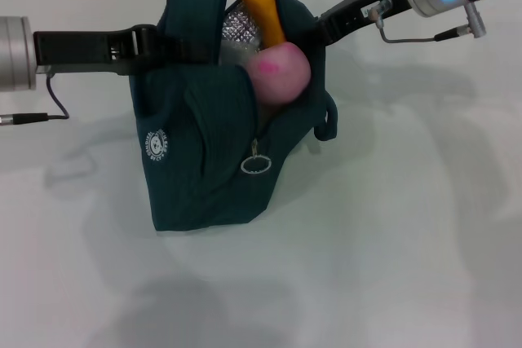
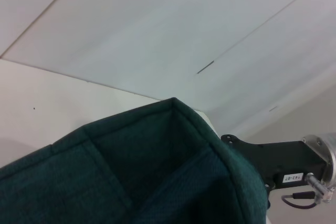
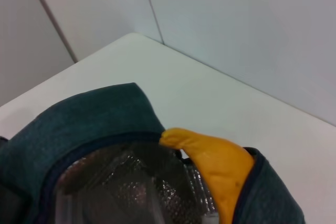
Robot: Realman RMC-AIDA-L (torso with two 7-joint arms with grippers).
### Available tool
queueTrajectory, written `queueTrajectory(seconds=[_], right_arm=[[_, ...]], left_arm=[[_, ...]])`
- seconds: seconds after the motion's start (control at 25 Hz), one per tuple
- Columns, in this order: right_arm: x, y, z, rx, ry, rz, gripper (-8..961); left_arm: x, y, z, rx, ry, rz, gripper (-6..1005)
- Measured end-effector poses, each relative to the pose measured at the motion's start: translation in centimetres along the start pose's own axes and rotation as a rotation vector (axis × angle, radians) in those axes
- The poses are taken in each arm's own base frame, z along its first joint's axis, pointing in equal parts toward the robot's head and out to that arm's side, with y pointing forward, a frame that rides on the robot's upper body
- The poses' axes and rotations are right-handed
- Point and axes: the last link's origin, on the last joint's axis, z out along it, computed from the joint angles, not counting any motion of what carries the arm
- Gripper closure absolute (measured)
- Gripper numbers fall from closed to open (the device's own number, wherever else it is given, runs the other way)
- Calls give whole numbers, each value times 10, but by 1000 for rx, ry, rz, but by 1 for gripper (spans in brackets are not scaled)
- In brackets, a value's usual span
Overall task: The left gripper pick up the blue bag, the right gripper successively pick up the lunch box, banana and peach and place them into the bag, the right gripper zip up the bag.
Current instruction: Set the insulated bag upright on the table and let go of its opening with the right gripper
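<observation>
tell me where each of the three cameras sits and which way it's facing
Head view: on the robot's head, looking down at the bag, peach and banana; both arms show.
Left wrist view: on the left arm, looking across the bag's rim toward the wall; the right arm shows.
Right wrist view: on the right arm, looking into the bag.
All share the bag.

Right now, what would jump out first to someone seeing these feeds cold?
The blue bag standing open mid-table, with the pink peach and the banana poking out of its mouth. The left gripper reaches the bag's left rim; the right gripper meets its right edge. The zipper ring hangs unpulled.
</observation>
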Motion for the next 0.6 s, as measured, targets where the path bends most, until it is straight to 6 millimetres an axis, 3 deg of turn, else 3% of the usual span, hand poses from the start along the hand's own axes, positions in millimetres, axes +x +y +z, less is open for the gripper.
queueTrajectory(seconds=[0.32,0.6], right_arm=[[-5,6,-4,-2,-8,-63,563],[-8,5,-20,19,-87,-84,675]], left_arm=[[0,-1,-1,2,3,-2,966],[3,1,-1,-6,14,3,965]])
